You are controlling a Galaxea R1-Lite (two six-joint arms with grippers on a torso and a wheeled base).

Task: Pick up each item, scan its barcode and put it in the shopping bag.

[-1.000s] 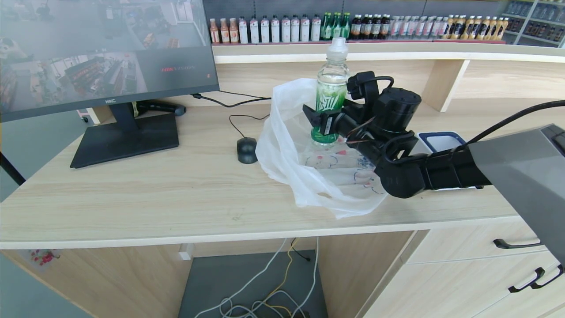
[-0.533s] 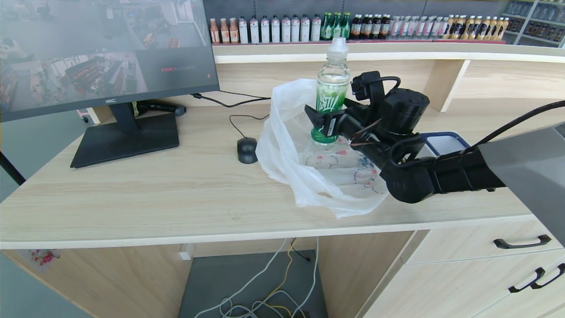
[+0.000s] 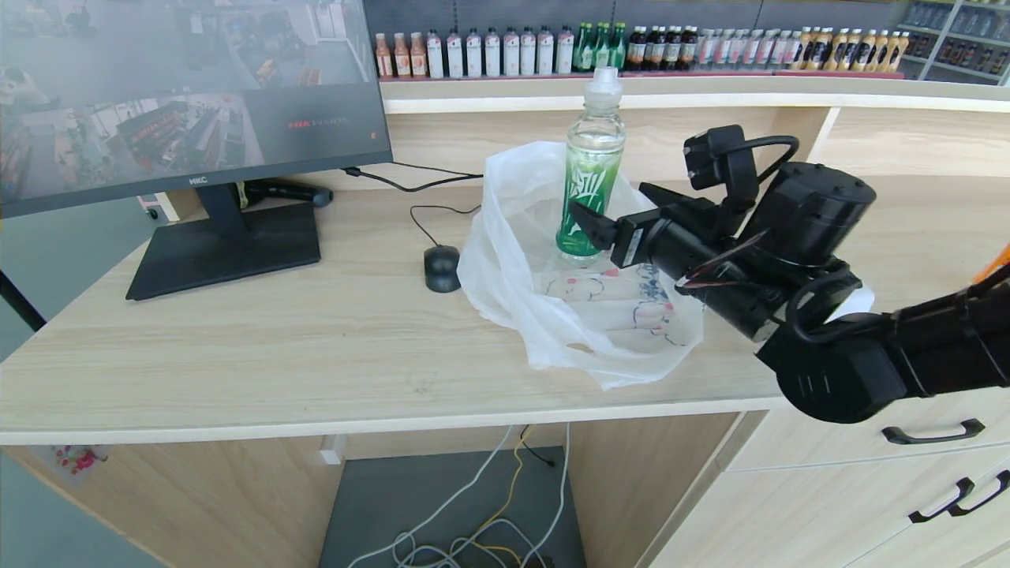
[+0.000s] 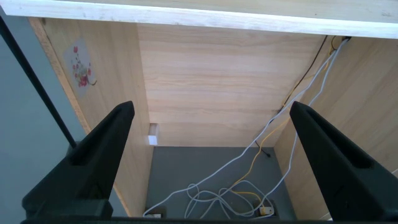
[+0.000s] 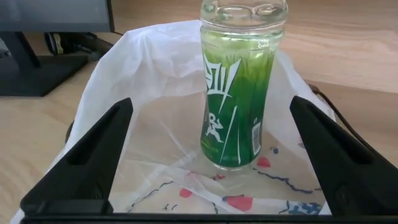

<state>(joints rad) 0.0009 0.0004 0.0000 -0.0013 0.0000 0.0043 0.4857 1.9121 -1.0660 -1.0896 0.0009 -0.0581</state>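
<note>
Upright inside the open white shopping bag [image 3: 513,268], on the counter [image 3: 237,347]: green bottle [image 3: 590,177], white cap well above the bag's rim. Over the bag's right side, level with the bottle's lower half: right gripper [image 3: 611,201], fingers spread wide, clasping nothing, bottle in line between them but ungripped. Lower than the bag, before the recess under the counter: left gripper [image 4: 211,162], fingers wide apart, empty. Left of the bag: mouse [image 3: 441,268], then monitor [image 3: 189,87].

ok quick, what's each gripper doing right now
left gripper: open, empty
right gripper: open, empty, facing the bottle standing in the bag
</note>
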